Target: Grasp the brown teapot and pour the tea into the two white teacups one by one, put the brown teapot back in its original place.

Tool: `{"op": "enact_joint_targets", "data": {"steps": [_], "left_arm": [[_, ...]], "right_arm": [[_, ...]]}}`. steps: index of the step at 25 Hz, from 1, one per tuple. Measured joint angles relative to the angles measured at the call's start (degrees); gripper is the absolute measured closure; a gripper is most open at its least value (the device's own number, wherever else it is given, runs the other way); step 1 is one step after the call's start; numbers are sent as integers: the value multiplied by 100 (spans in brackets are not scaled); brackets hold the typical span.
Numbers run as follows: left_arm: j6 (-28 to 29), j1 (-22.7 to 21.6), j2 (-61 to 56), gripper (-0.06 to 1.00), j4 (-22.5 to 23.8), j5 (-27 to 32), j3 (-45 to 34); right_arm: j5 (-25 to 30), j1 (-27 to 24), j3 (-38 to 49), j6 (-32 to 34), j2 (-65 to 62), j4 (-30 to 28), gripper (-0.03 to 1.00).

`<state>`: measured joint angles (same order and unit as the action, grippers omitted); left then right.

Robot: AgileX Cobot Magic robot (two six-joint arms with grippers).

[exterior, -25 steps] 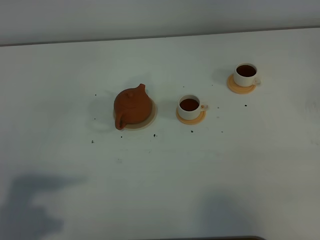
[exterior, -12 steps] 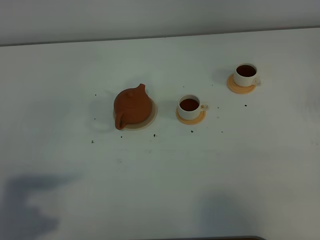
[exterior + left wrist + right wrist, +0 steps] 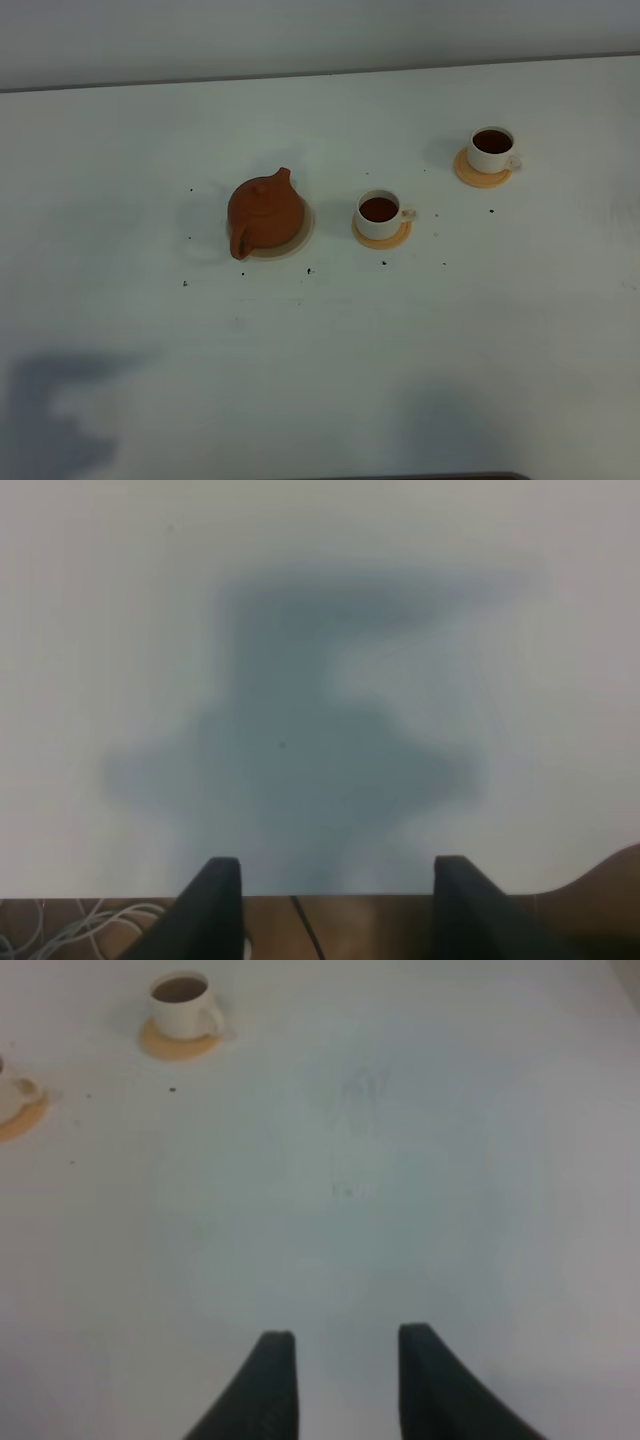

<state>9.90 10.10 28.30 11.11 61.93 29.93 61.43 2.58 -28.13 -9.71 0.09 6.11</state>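
Orange-brown clay is being shown by the brown teapot, a round, squat pot with a small knob on its lid, a short spout pointing toward the far edge of the counter and a loop handle turned toward the near edge. It is being carried by the pale beige coaster, the original place, whose rim is peeking out around its right side.

To the right of the pot, the nearer of the two white teacups is being held up by a round orange-tan coaster, and it is being seen full of dark reddish-brown liquid. The farther teacup is standing well apart, up and to the right, on its own orange-tan coaster (it is filled too). Small side handles are being shown on the right of both cups. A few dark specks are being seen scattered on the white counter around the pot and cups.

The left hand is being seen over bare counter near its front edge, its dark fingers partly open with nothing between them. The right hand is likewise being held open and empty over bare counter, with the farther teacup well ahead of it.
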Motion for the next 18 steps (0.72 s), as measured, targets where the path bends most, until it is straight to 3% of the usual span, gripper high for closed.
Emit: {"op": "enact_joint_targets", "data": {"steps": [10, 18], "left_arm": [[0, -37, -61, 51, 0, 0, 0], [0, -928, -889, 51, 6, 5, 0]], "right_arm": [[0, 0, 0, 0, 0, 0, 73], [0, 0, 0, 0, 0, 0, 73]]}}
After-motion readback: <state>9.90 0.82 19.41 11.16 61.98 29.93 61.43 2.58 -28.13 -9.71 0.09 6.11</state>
